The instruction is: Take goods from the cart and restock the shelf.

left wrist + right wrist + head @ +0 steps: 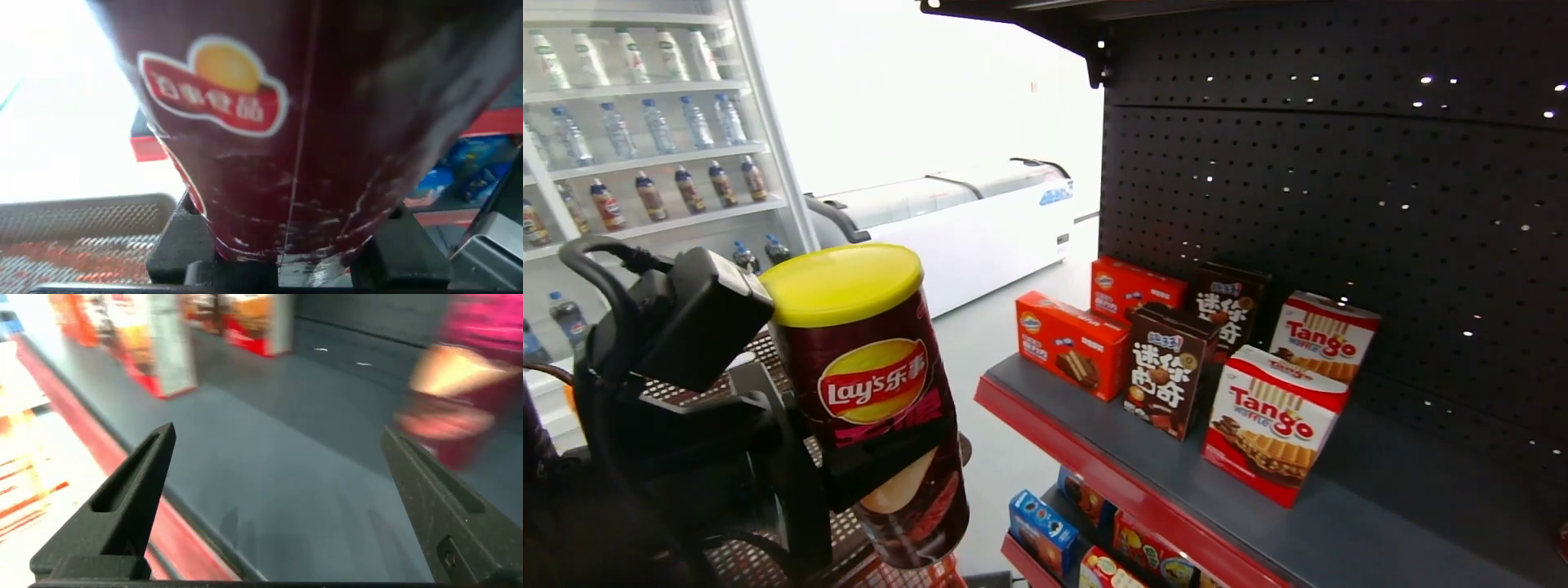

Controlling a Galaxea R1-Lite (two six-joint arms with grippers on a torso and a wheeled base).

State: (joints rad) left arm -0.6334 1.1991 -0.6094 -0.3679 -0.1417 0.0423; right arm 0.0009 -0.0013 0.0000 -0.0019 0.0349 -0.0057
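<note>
Left jaws were clamped on the can (866,367), its long axis upright, lid up. The shelf (1380,506) lay to the can's right, with bare deck beside the boxes (1274,425). Right jaws stood apart, empty, over that deck.

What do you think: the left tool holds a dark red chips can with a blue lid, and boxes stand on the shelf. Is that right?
Not quite: the lid is yellow, not blue, as the head view shows. The left tool does hold the dark red chips can, and boxes stand on the shelf.
</note>
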